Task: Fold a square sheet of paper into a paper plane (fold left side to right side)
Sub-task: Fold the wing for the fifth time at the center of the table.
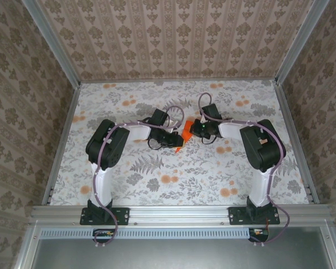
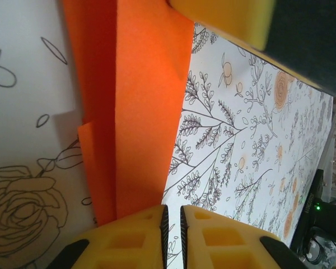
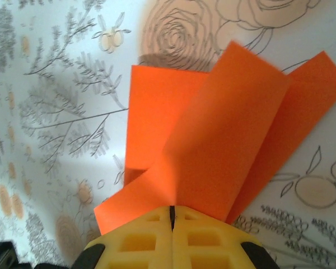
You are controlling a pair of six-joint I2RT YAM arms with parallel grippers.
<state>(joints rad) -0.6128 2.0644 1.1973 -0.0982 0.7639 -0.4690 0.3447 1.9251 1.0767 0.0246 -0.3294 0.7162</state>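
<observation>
The bright orange square sheet of paper (image 1: 186, 135) lies at mid-table between both grippers, folded into a narrow pointed wedge with raised flaps, the paper plane's shape. My right gripper (image 3: 172, 213) is shut on it, and orange flaps (image 3: 224, 140) fan out from its closed fingertips. In the top view the right gripper (image 1: 195, 130) sits at the paper's right edge. My left gripper (image 2: 172, 224) stands at the paper's long edge (image 2: 145, 112). Its jaws are a narrow slit apart, with only tablecloth showing between them. A yellow finger of the right gripper (image 2: 224, 17) shows at the top of the left wrist view.
The table wears a floral cloth (image 1: 173, 179) with pale orange flower prints. Metal rails (image 1: 61, 145) and patterned walls close in the left, right and far sides. Purple cables (image 1: 176, 112) loop above both wrists.
</observation>
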